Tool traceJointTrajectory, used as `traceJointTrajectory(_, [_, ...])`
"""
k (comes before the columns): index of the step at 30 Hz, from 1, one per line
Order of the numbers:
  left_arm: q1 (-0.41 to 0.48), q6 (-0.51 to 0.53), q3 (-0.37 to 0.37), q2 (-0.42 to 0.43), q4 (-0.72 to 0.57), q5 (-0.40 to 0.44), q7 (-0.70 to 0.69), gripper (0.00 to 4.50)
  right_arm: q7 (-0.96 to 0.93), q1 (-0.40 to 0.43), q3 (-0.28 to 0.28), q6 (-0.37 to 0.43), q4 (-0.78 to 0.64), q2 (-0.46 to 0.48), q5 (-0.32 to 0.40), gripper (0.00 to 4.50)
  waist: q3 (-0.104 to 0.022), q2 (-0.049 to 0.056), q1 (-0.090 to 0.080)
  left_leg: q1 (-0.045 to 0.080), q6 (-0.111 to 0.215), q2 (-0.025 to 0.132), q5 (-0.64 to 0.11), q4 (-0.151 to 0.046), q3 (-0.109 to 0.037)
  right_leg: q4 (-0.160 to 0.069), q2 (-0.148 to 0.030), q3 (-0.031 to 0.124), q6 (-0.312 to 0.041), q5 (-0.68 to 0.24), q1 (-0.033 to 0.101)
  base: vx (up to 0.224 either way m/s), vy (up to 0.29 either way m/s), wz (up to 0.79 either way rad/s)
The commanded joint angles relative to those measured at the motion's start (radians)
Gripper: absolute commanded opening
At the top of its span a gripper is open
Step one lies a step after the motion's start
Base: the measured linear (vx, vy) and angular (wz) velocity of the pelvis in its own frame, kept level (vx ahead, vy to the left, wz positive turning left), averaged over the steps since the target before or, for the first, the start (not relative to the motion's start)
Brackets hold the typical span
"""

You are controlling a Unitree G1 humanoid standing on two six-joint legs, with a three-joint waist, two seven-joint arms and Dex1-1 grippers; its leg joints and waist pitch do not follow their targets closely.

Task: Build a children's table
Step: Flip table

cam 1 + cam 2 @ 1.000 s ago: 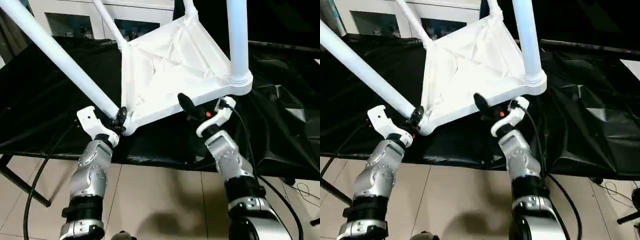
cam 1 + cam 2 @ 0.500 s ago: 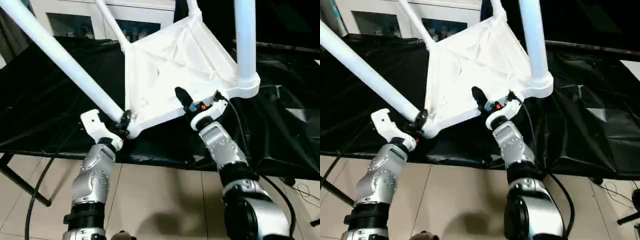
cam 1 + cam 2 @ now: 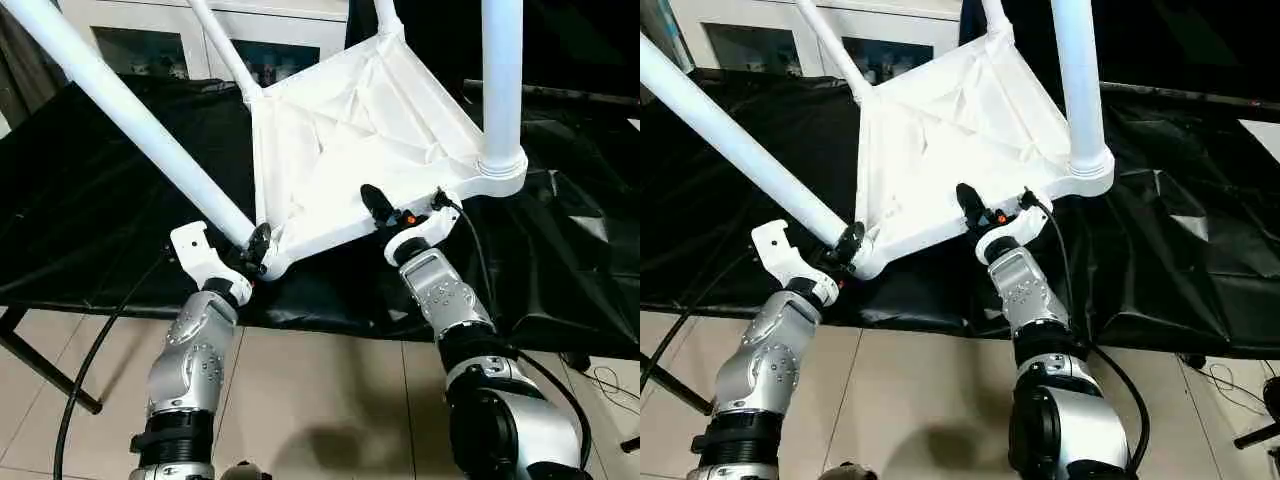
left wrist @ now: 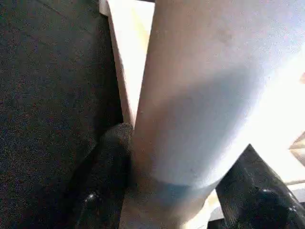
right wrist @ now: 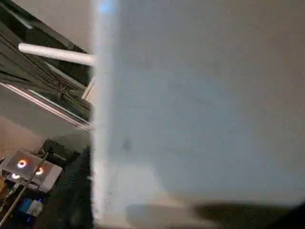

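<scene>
– Firstly, anything changed against a second ago?
– Logged for the right gripper: kept at about the same height, still set against the near rim of the tabletop, short of the socket of the near-right leg. Cannot tell whether clamped on the rim or standing apart from it. Logged for the left gripper: still clamped on the near-left leg at its socket end, with black fingers pressed to either side of the tube.

– And the condition of the children's table?
– Found inverted, with the ribbed underside facing up, tilted over the black-draped work table. Cannot tell whether resting on the drape anywhere. Fitted with four white tapered legs at the lobed corners. Near pair running out past the upper border of the head views. Far pair, one on the left and one on the right, rising at the back.

– Edges and room for moving?
– Near rim lying just inside the front edge of the work table, above tiled floor. Bare drape to either side of the tabletop. Glass-door cabinet behind the far legs. Dark frame bar below the work table at the robot's left.
</scene>
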Motion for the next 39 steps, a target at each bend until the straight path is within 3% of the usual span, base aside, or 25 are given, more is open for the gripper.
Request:
traceJointTrajectory(1, [-0.005,0.034,-0.017,-0.027,-0.018,-0.049,-0.040,2.85,-0.015,-0.022,-0.010,-0.011,0.010,-0.008,-0.008,2.46,-0.078,0.004,-0.006,0.035,0.036,0.054,-0.107,-0.065,-0.020,-0.052,-0.059,0.022,-0.228,0.073,0.041,0.000,0.000,0.00])
traceJointTrajectory(2, [-0.005,0.046,-0.017,-0.028,-0.021,-0.061,-0.049,2.99,-0.016,-0.021,-0.011,-0.018,0.010,-0.009,-0.010,2.38,-0.077,0.009,-0.005,0.035,0.032,0.054,-0.112,-0.065,-0.021,-0.052,-0.059,0.022,-0.229,0.069,0.040,0.000,0.000,0.00])
traceJointTrajectory(5, [-0.005,0.042,-0.017,-0.026,-0.024,-0.056,-0.042,3.09,-0.018,-0.022,-0.015,-0.029,0.015,-0.014,-0.012,2.16,-0.078,0.007,-0.004,0.035,0.023,0.054,-0.121,-0.066,-0.019,-0.051,-0.057,0.021,-0.239,0.073,0.040,0.000,0.000,0.00])
traceJointTrajectory(6, [-0.003,0.046,-0.016,-0.023,-0.029,-0.058,-0.041,3.34,-0.022,-0.023,-0.018,-0.033,0.016,-0.016,-0.014,2.08,-0.078,0.011,-0.004,0.035,0.025,0.054,-0.122,-0.065,-0.020,-0.051,-0.058,0.021,-0.236,0.079,0.041,0.000,0.000,0.00])
traceJointTrajectory(16, [-0.001,0.047,0.007,0.020,-0.032,-0.061,-0.045,3.86,-0.062,-0.046,-0.034,-0.110,0.012,-0.074,-0.044,2.06,-0.077,0.013,-0.005,0.036,0.018,0.054,-0.127,-0.065,-0.020,-0.052,-0.058,0.021,-0.230,0.072,0.040,0.000,0.000,0.00])
traceJointTrajectory(20, [0.009,0.045,0.010,0.034,-0.040,-0.047,-0.037,4.33,-0.075,-0.056,-0.043,-0.133,0.012,-0.098,-0.051,2.06,-0.076,0.011,-0.003,0.037,0.011,0.053,-0.135,-0.066,-0.019,-0.053,-0.057,0.021,-0.223,0.052,0.040,0.000,0.000,0.00])
traceJointTrajectory(24, [0.062,0.064,0.022,0.077,-0.064,-0.038,-0.046,4.50,-0.094,-0.077,-0.028,-0.151,-0.003,-0.170,-0.095,2.05,-0.078,0.010,-0.002,0.036,0.017,0.052,-0.112,-0.062,-0.018,-0.050,-0.055,0.020,-0.220,0.072,0.040,0.000,0.000,0.00])
traceJointTrajectory(26, [0.108,0.078,-0.005,0.114,-0.094,-0.020,-0.084,4.50,-0.113,-0.075,0.016,-0.142,-0.014,-0.210,-0.155,2.05,-0.078,0.007,-0.001,0.034,0.024,0.049,-0.100,-0.060,-0.018,-0.050,-0.053,0.019,-0.214,0.076,0.042,0.000,0.000,0.00])
traceJointTrajectory(29, [0.137,0.073,-0.046,0.151,-0.118,0.018,-0.117,4.50,-0.132,-0.067,0.037,-0.131,-0.035,-0.226,-0.187,2.05,-0.075,0.007,0.002,0.037,0.023,0.050,-0.112,-0.062,-0.017,-0.055,-0.051,0.021,-0.194,0.040,0.037,0.000,0.000,0.00])
traceJointTrajectory(30, [0.158,0.066,-0.090,0.185,-0.138,0.054,-0.146,4.50,-0.151,-0.057,0.056,-0.121,-0.055,-0.237,-0.215,2.05,-0.074,0.007,0.003,0.040,0.015,0.051,-0.130,-0.064,-0.017,-0.058,-0.051,0.021,-0.188,0.007,0.033,0.000,0.000,0.00])
traceJointTrajectory(33, [0.173,0.065,-0.129,0.214,-0.163,0.078,-0.175,4.50,-0.172,-0.043,0.093,-0.118,-0.074,-0.255,-0.263,2.05,-0.070,0.006,0.000,0.040,-0.010,0.052,-0.178,-0.071,-0.019,-0.062,-0.053,0.021,-0.173,-0.067,0.031,0.000,0.000,0.00])
traceJointTrajectory(36, [0.177,0.057,-0.169,0.240,-0.198,0.100,-0.198,4.50,-0.192,-0.034,0.134,-0.110,-0.094,-0.275,-0.310,2.05,-0.069,0.005,-0.010,0.035,-0.031,0.049,-0.206,-0.074,-0.019,-0.065,-0.054,0.023,-0.161,-0.097,0.033,0.000,0.000,0.00])
traceJointTrajectory(39, [0.155,0.000,-0.238,0.285,-0.259,0.170,-0.234,4.50,-0.206,-0.037,0.203,-0.081,-0.130,-0.312,-0.393,2.05,-0.068,0.003,-0.010,0.036,-0.031,0.047,-0.203,-0.072,-0.019,-0.070,-0.051,0.023,-0.144,-0.107,0.030,0.000,0.000,0.00])
